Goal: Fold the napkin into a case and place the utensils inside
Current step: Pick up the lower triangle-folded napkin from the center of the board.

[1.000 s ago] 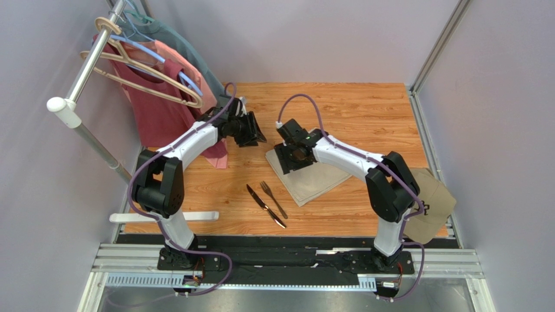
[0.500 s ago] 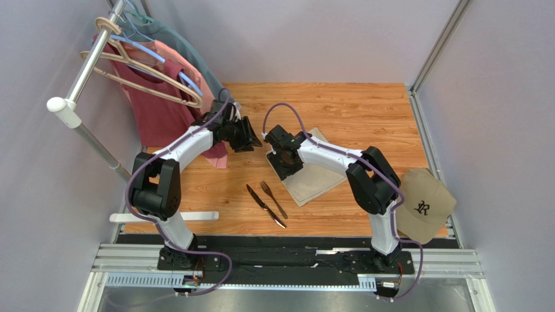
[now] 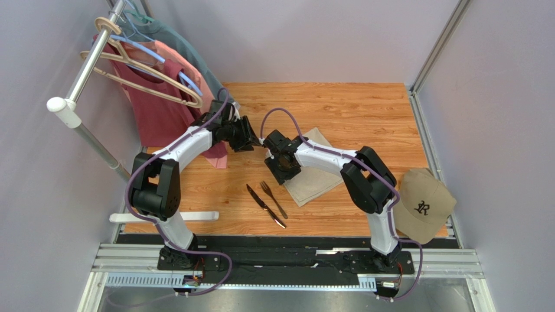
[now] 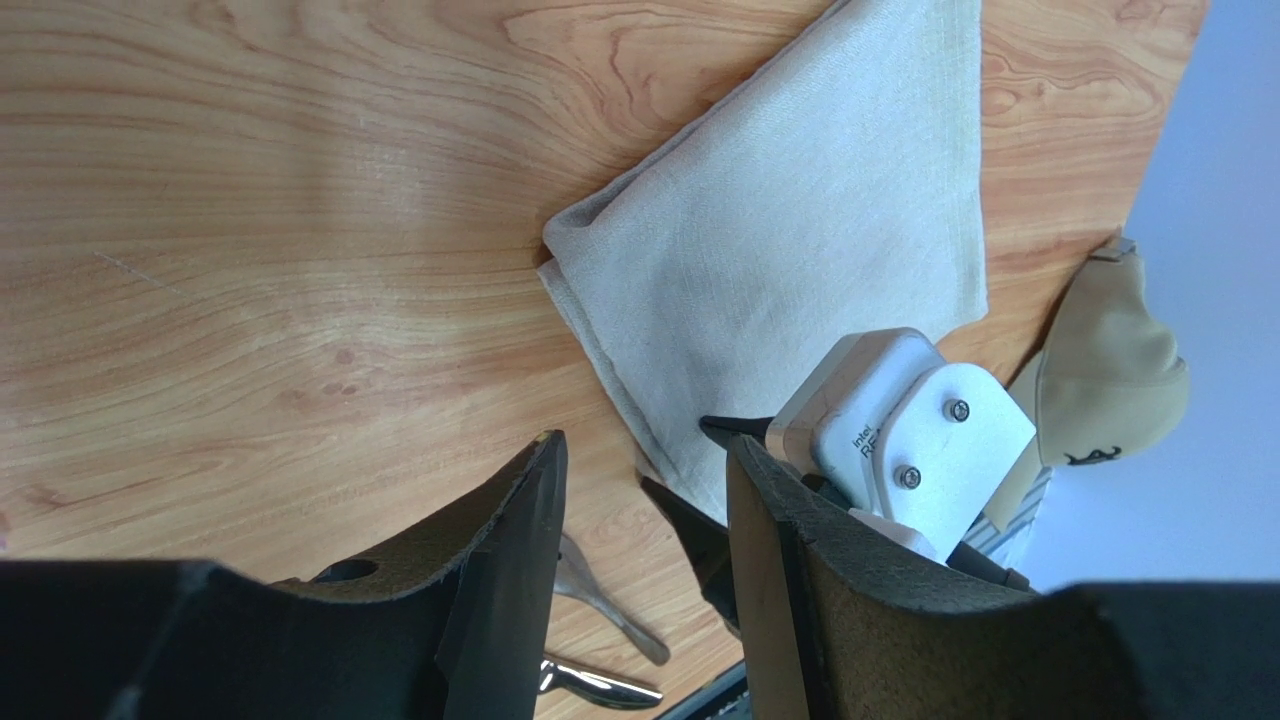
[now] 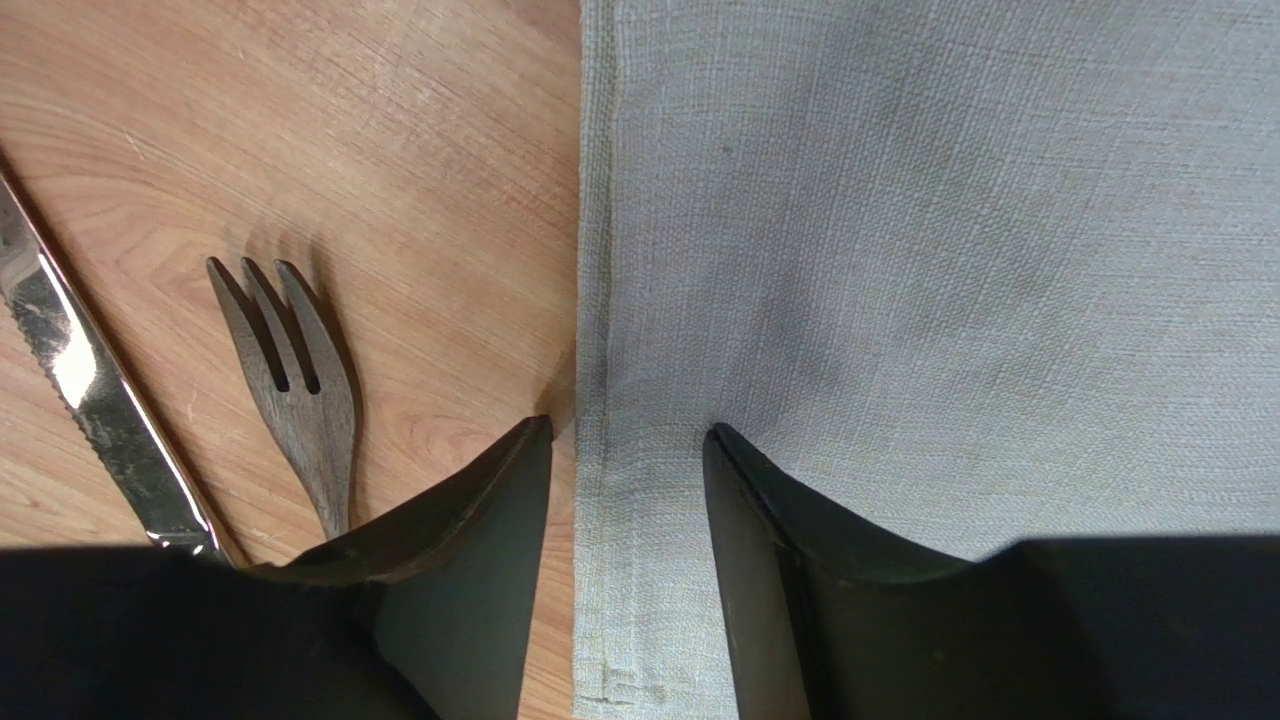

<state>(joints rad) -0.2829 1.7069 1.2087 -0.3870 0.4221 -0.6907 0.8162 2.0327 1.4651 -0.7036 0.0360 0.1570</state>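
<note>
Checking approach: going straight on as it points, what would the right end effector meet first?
Probably the napkin, at its hemmed edge; the right end effector straddles it, one finger over bare table. Height unclear.

A wood-grain tabletop (image 3: 365, 107) sits between plain pale lilac walls (image 3: 313, 39). At the far left, a metal clothes rail (image 3: 85, 68) holds hangers (image 3: 163, 81) with a red shirt (image 3: 153, 114), a pink shirt (image 3: 199, 78) and possibly a teal garment behind. A tan cap (image 3: 423, 208) lies at the near right. The light is even.
</note>
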